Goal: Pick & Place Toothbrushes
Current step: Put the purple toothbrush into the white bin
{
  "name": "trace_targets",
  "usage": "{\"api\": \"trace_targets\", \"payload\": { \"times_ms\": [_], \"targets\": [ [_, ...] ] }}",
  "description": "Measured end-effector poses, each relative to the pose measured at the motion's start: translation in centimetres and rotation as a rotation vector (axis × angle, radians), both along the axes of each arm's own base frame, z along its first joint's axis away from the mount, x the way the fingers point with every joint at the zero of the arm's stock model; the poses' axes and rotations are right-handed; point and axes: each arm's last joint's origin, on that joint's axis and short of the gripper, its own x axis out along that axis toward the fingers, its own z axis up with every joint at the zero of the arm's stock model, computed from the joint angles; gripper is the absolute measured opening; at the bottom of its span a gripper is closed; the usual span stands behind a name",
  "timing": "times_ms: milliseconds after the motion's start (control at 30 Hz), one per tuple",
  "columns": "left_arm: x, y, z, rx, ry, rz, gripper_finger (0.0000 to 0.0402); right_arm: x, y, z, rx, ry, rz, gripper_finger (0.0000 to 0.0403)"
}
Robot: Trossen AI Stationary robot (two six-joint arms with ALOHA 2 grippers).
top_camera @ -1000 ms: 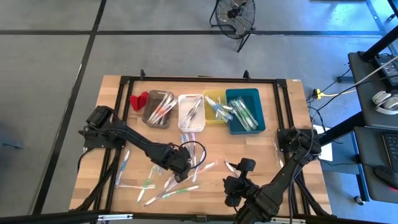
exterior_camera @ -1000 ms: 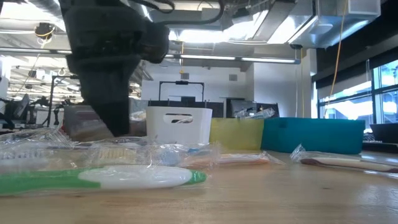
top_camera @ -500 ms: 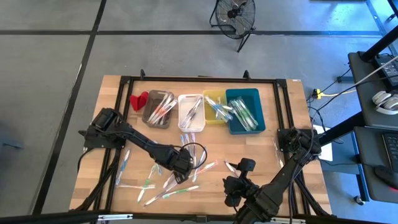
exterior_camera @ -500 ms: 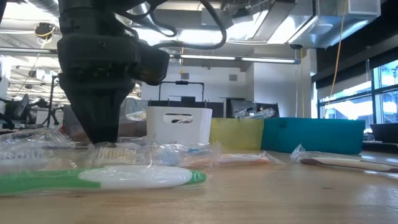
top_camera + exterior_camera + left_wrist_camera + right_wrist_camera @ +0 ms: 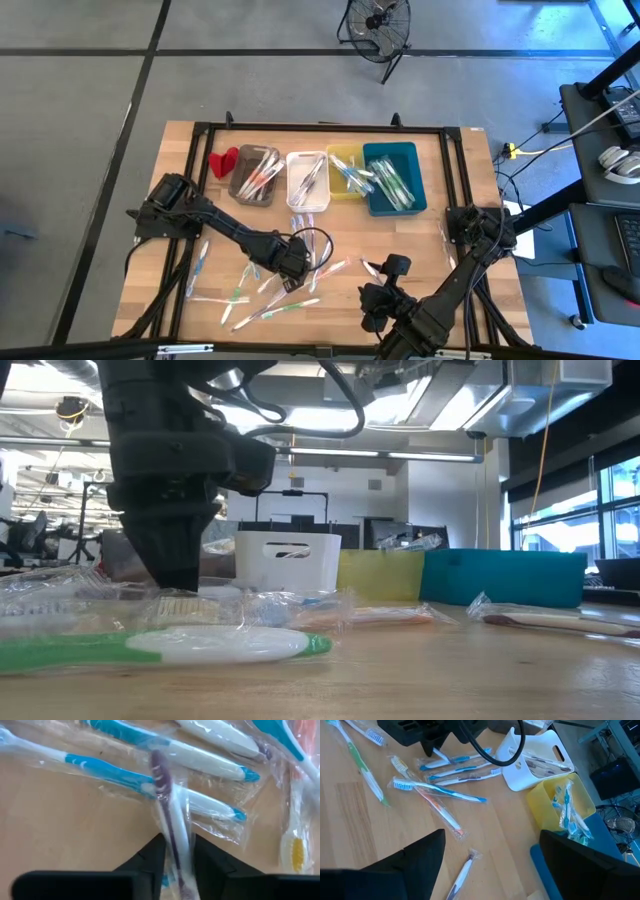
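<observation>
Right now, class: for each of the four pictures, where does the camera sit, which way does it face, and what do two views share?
High: overhead, straight down; both arms, left gripper among the toothbrushes.
Low: table height, level across; left gripper coming down before the white bin.
Left wrist: faces the table; its fingers either side of a purple toothbrush.
Right wrist: over the table; its open fingers.
Shared: the white bin shows in the low and right wrist views.

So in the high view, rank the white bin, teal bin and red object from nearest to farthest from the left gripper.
From the left gripper, low among the loose toothbrushes:
1. White bin, straight up the table from it, in the bin row.
2. Red object, at the row's left end, up and left.
3. Teal bin, at the row's right end, farthest.
</observation>
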Motion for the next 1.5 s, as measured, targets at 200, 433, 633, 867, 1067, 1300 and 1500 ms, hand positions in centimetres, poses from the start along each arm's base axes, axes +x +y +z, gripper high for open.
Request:
{"api": "trace_targets", "payload": {
  "times_ms": [200, 433, 633, 867, 1067, 1300, 1500],
  "targets": [
    [0.0, 0.0, 0.2, 0.001, -0.002, -0.009, 0.0024, 0.0, 0.0, 0.0, 0.000, 0.000, 0.000, 0.0329],
    [-0.4, 0.3, 2.4, 0.007, -0.067, -0.008, 0.0028, 0.0, 0.0, 0.0, -0.006, 0.006, 0.007, 0.0327],
    [-1.5, 0.2, 5.9, 0.115, -0.208, -0.049, 0.0023, 0.0, 0.0, 0.0, -0.005, 0.005, 0.006, 0.0319],
    [-2.8, 1.9, 12.5, 0.229, -0.500, -0.063, 0.0023, 0.1, 0.0, 0.1, -0.024, -0.019, 0.008, 0.0323],
    [-1.9, 6.7, 17.5, 0.324, -0.772, -0.038, 0.0023, 0.1, -0.1, 0.1, -0.026, -0.039, -0.002, 0.0337],
    [-0.1, 15.4, 17.8, 0.258, -0.833, 0.064, 0.0023, 0.1, -0.1, 0.1, -0.035, -0.049, 0.000, 0.0352],
    [0.5, 20.2, 15.7, 0.230, -0.758, 0.163, 0.0023, 0.1, -0.1, 0.1, -0.041, -0.045, 0.006, 0.0359]
  ]
}}
